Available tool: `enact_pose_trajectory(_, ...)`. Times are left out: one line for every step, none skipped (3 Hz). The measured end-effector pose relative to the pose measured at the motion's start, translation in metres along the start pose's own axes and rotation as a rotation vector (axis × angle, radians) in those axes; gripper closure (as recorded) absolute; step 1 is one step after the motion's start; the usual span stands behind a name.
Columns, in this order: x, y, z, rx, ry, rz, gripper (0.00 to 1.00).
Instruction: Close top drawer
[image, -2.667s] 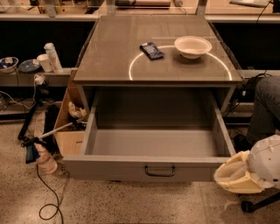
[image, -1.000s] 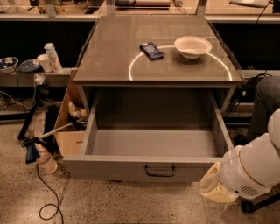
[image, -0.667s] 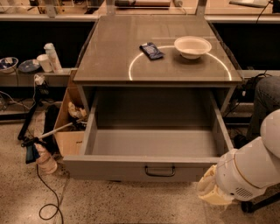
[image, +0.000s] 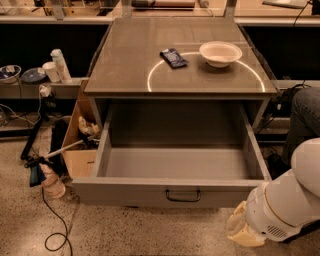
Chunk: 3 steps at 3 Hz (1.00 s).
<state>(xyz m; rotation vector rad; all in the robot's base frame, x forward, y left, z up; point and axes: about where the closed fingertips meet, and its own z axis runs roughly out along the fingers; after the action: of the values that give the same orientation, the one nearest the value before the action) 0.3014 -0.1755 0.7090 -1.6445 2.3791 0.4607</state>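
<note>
The top drawer (image: 131, 192) is pulled way out from under the grey table (image: 131, 60). It is wide and deep and grey, and you can look down at its flat floor. A small dark handle (image: 183, 195) sits in the middle of its front. The gripper (image: 244, 233) is low down in the bottom right corner, near the floor. It is just short of the right end of the drawer front and a bit lower. It is a pale cream color and hangs off the end of a fat white arm (image: 290, 202). I cannot tell if the gripper is open or closed. I also cannot tell if it touches the drawer. On top of the table there is a white bowl (image: 220, 53). A small dark blue packet (image: 173, 58) lies just beside the bowl, on its left. A thin white ring (image: 150, 76) is drawn on the table top, and both things sit close to it. To the left of the drawer stands a brown cardboard box (image: 79, 156). A black cable (image: 54, 235) curls on the speckled floor.
</note>
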Motion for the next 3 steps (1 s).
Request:
enact_pose_trajectory(0.006,0.009,0.008,-0.025,0.011,0.01,1.0)
enact_pose_trajectory(0.012,0.016,0.012,-0.045,0.015,0.013,1.0)
enact_pose_trajectory(0.008,0.024,0.02,-0.067,-0.014,-0.011,1.0)
